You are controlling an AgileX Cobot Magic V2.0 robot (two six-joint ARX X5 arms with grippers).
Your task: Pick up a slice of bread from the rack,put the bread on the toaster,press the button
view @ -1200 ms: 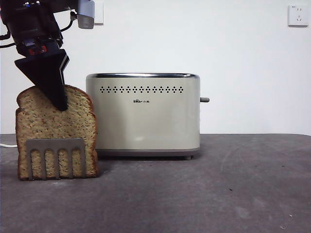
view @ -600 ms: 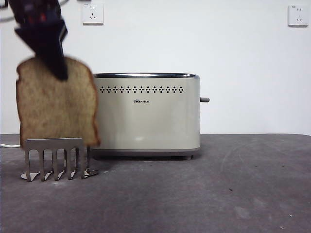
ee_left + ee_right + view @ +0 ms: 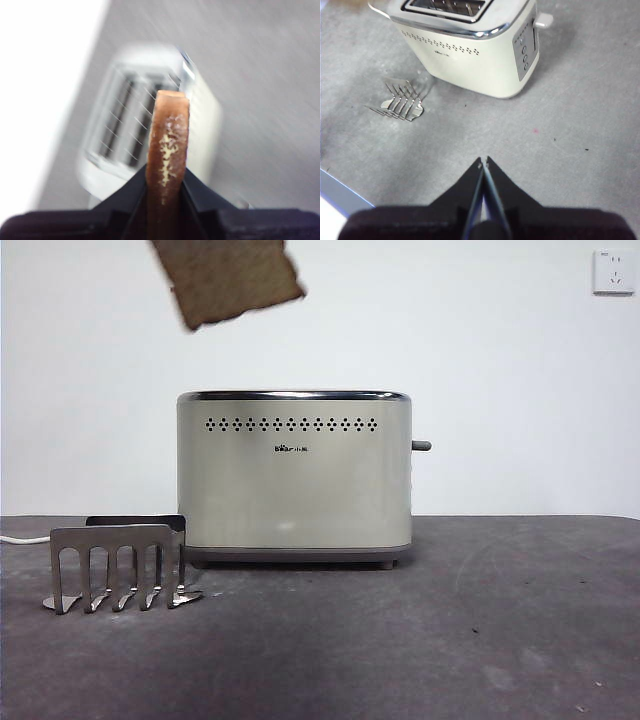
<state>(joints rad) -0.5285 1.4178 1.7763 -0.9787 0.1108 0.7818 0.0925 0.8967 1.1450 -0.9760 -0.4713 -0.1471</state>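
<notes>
The left tool (image 3: 165, 200) pinches the slice of bread (image 3: 228, 278) by one edge, holding it high above the toaster (image 3: 294, 478), so the free end can enter a slot. The right tool (image 3: 483, 162), jaws pressed together, waits above the tabletop (image 3: 480, 640). The rack (image 3: 118, 567) stands empty beside the toaster. The tabletop is dark grey and scuffed; behind it is a plain white wall (image 3: 500, 340) with a socket (image 3: 611, 271).

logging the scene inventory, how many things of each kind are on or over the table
bread slice: 1, held over the table by the left gripper
toaster: 1
toast rack: 1, empty
total: 3
</notes>
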